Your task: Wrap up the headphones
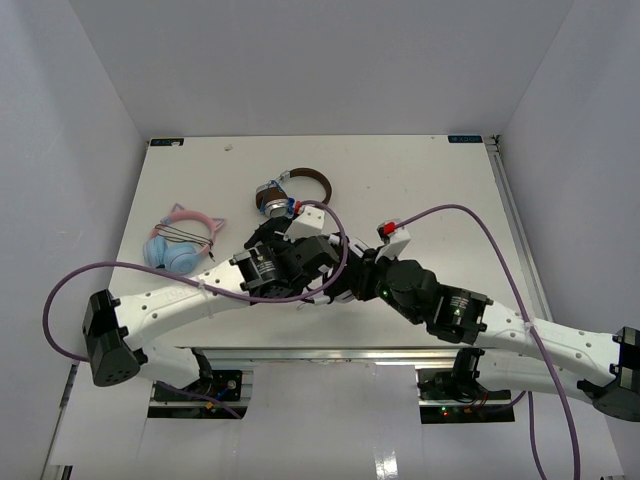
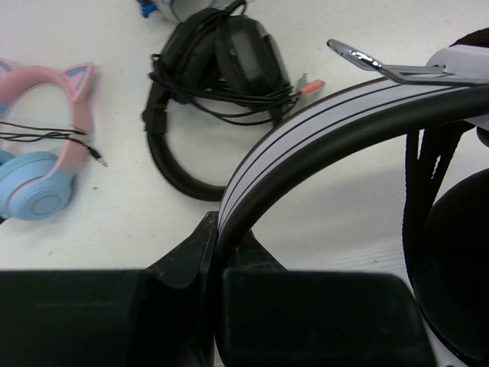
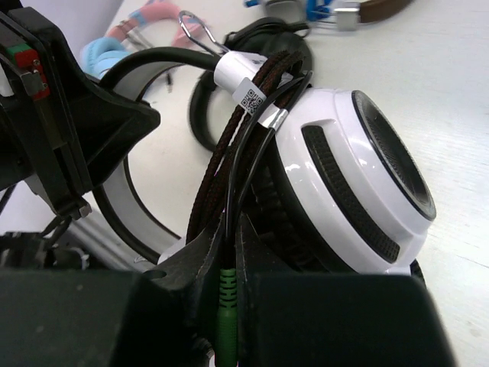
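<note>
The headphones are held up between both grippers. In the left wrist view my left gripper (image 2: pixel 218 229) is shut on the white headband (image 2: pixel 306 122), and a black ear pad (image 2: pixel 458 267) fills the right edge. In the right wrist view my right gripper (image 3: pixel 235 222) is shut on the thin black cable (image 3: pixel 237 176) just above its green plug (image 3: pixel 227 306). Braided cable loops (image 3: pixel 218 153) run beside the white ear cup (image 3: pixel 351 176). From above, the two wrists meet at the table's middle (image 1: pixel 338 270) and hide most of the headphones.
All-black headphones (image 2: pixel 206 92) with a bundled cable lie just beyond the headband. Pink and blue cat-ear headphones (image 1: pixel 185 240) rest at the left. Brown-banded silver headphones (image 1: pixel 300 185) lie at the back. Purple arm cables (image 1: pixel 480 225) arc over the table.
</note>
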Controlling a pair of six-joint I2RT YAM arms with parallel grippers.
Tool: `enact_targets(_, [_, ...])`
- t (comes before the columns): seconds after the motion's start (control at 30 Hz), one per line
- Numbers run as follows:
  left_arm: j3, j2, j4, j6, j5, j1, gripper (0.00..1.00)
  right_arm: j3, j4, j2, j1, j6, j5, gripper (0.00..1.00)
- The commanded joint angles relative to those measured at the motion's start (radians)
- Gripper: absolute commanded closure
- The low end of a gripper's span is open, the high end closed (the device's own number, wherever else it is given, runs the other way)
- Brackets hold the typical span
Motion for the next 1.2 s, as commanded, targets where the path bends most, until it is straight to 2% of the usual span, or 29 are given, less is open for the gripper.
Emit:
enact_targets(0.0, [0.057,0.069,0.234,-0.015,0.137,0.026,1.00,-0.070,0.020,-0.050,0.009,0.050,0.172,0.92])
enact_targets(0.2, [0.088,0.191,0.345,-0.009,0.301,0.074,1.00,-0.133,0.021,-0.047,0.005,0.041,0.298,0.92])
enact_targets(0.5, [0.114,0.366,0.440,-0.033,0.455,0.130,1.00,-0.103,0.021,0.126,-0.113,-0.026,0.364,0.92])
enact_targets(0.7, [0.177,0.498,0.453,-0.038,0.491,0.188,1.00,-0.099,0.086,0.234,-0.220,-0.055,0.334,0.92])
enact_targets(0.93, [0.212,0.566,0.549,-0.021,0.614,0.250,1.00,-0.095,0.221,0.359,-0.319,-0.092,0.261,0.92])
enact_targets(1.17, [0.248,0.643,0.592,0.024,0.632,0.259,1.00,-0.104,0.282,0.411,-0.363,-0.114,0.243,0.92])
